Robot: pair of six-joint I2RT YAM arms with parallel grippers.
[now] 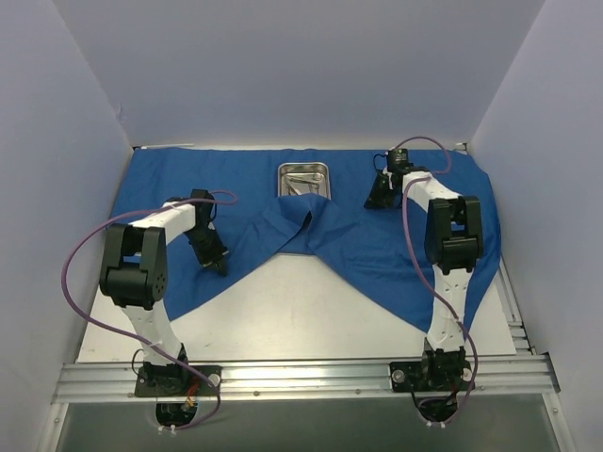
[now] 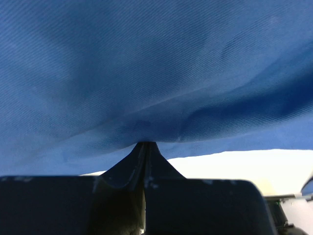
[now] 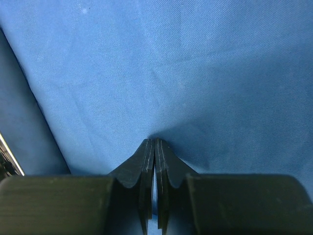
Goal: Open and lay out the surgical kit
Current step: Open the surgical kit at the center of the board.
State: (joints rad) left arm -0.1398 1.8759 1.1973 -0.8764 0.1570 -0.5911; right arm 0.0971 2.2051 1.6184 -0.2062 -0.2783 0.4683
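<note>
The kit's royal-blue cloth wrap (image 1: 396, 235) lies spread across the back of the table. One flap (image 1: 301, 221) is folded over the near end of the shiny steel tray (image 1: 320, 169). Silver instruments (image 1: 300, 182) lie in the tray. My left gripper (image 1: 219, 266) is at the cloth's near-left edge. In the left wrist view it (image 2: 145, 144) is shut, with the cloth (image 2: 146, 73) bunched at its tips. My right gripper (image 1: 378, 200) rests on the cloth to the right of the tray. In the right wrist view it (image 3: 155, 141) is shut on a small pucker of cloth (image 3: 195, 73).
White walls close in the table on the left, back and right. Bare white tabletop (image 1: 301, 311) shows in front of the cloth. A metal rail (image 1: 301, 377) carrying both arm bases runs along the near edge. Purple cables loop off both arms.
</note>
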